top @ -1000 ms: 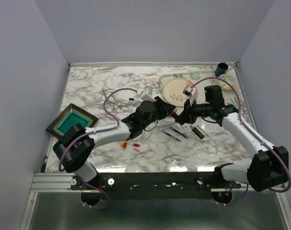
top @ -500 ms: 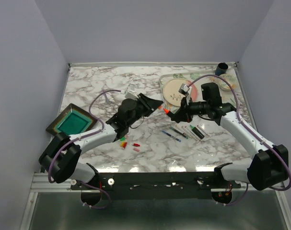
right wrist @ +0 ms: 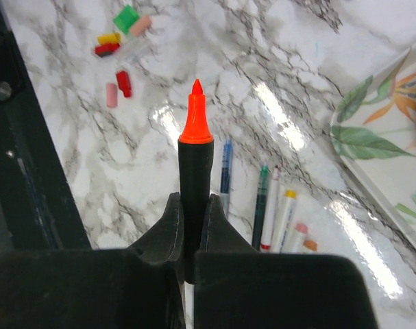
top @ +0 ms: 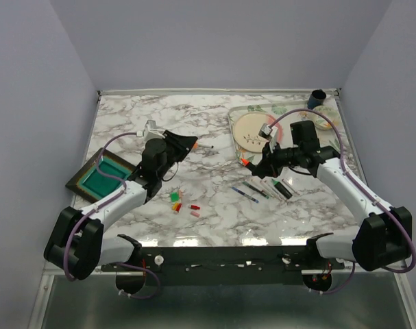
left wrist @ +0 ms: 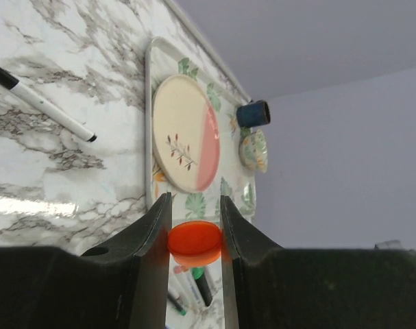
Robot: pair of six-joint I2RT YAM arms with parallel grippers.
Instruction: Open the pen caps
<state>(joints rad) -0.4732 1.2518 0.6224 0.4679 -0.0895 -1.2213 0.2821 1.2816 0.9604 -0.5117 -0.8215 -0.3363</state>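
My left gripper (top: pixel 189 145) is shut on an orange cap (top: pixel 194 146), held above the table left of centre; in the left wrist view the cap (left wrist: pixel 194 241) sits pinched between the two fingers of the gripper (left wrist: pixel 195 200). My right gripper (top: pixel 254 164) is shut on a thick black highlighter (right wrist: pixel 195 175) whose bare orange tip (right wrist: pixel 196 113) points left (top: pixel 244 162). Loose caps lie in a cluster near the front: green (top: pixel 174 197), yellow and red (top: pixel 175 205), red (top: pixel 194 206) and pink (top: pixel 194 214); they also show in the right wrist view (right wrist: pixel 118 41).
Several uncapped pens (top: pixel 262 188) lie under the right gripper, seen too in the right wrist view (right wrist: pixel 273 205). A white pen (top: pixel 205 147) lies by the left gripper. A floral tray (top: pixel 243 109) holds a plate (top: pixel 252 130), with a small bowl (top: pixel 324 116) and a blue cup (top: pixel 316 99) at the back right. A teal tray (top: pixel 101 173) is at the left.
The left gripper has pulled away to the left with the orange cap, off the highlighter. The right gripper stays near the centre holding the bare-tipped highlighter.
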